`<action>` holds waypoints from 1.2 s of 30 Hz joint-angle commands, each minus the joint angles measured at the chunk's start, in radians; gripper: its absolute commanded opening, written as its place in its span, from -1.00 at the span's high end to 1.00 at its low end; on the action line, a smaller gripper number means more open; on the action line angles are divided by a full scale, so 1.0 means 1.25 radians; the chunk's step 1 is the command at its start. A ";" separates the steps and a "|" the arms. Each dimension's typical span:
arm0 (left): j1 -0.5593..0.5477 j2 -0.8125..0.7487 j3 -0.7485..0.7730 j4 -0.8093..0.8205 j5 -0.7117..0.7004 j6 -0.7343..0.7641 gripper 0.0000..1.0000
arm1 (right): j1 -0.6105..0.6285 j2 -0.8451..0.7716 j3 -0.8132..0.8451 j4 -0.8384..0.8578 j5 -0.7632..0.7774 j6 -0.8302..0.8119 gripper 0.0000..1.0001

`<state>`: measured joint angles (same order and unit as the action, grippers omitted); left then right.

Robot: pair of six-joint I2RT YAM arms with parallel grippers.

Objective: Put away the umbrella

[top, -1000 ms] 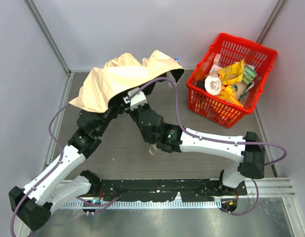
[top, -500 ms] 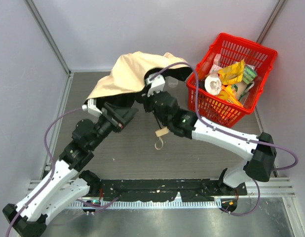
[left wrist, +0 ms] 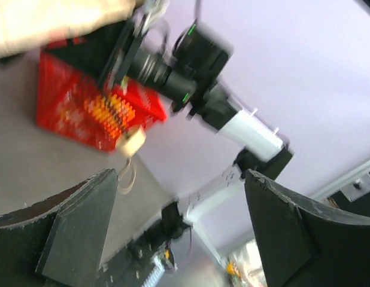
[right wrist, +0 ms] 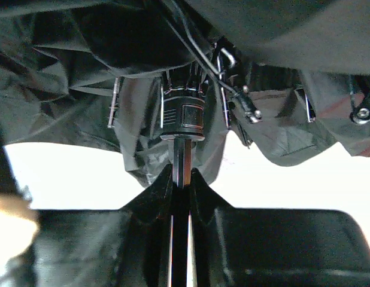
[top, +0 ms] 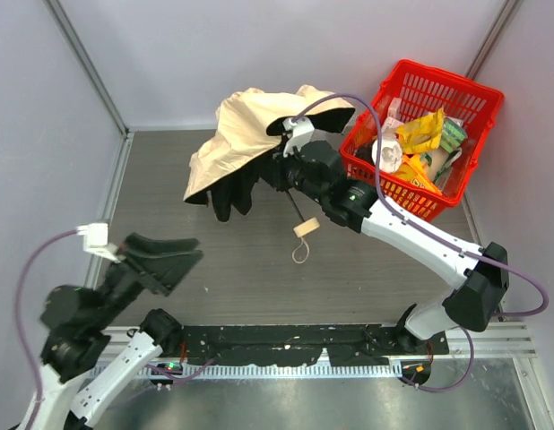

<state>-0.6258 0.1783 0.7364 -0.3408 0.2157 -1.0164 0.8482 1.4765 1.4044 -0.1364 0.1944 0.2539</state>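
Observation:
The umbrella (top: 250,130) hangs half open above the back of the table, cream fabric on top and black lining below. Its thin black shaft (top: 297,209) slants down to the beige handle (top: 305,228) with its loop. My right gripper (top: 282,172) is shut on the shaft just under the canopy; the right wrist view shows the shaft (right wrist: 181,161) pinched between both fingers below the runner (right wrist: 182,116). My left gripper (top: 165,255) stands wide open and empty at the near left, well apart from the umbrella. In the left wrist view the handle (left wrist: 131,141) dangles far beyond the open gripper (left wrist: 179,233).
A red basket (top: 456,79) with yellow packets (top: 420,130) and other goods stands at the back right, close to the canopy's right edge; it also shows in the left wrist view as the basket (left wrist: 65,113). Grey walls close in the table at the back and sides.
My left gripper opened, let go of the umbrella and drew back to the near left. The right arm carried the umbrella to the right, toward the basket.

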 commanded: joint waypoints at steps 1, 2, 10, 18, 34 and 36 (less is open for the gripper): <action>0.000 0.055 0.207 -0.169 -0.200 0.187 -0.79 | -0.038 -0.086 -0.046 0.148 -0.202 0.024 0.99; 0.000 0.076 0.243 -0.192 -0.254 0.202 -0.79 | -0.042 -0.096 -0.079 0.181 -0.256 0.012 0.99; 0.000 0.245 0.333 -0.211 -0.485 0.238 -0.99 | -0.112 -0.207 -0.416 0.636 -0.596 -0.002 0.99; -0.001 0.271 0.156 0.109 -0.281 0.190 -0.99 | -0.163 -0.235 -0.478 0.793 -0.816 0.078 0.99; 0.000 0.473 0.190 0.403 0.090 0.220 -0.99 | -0.164 -0.209 -0.409 0.721 -0.902 0.177 0.99; 0.000 0.486 0.193 0.408 0.062 0.223 -0.99 | -0.158 -0.224 -0.415 0.718 -0.914 0.179 0.99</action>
<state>-0.6254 0.7654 0.9508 0.0570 0.2268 -0.7582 0.6376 1.2247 0.8322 0.7105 -0.9035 0.4534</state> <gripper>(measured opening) 0.994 0.163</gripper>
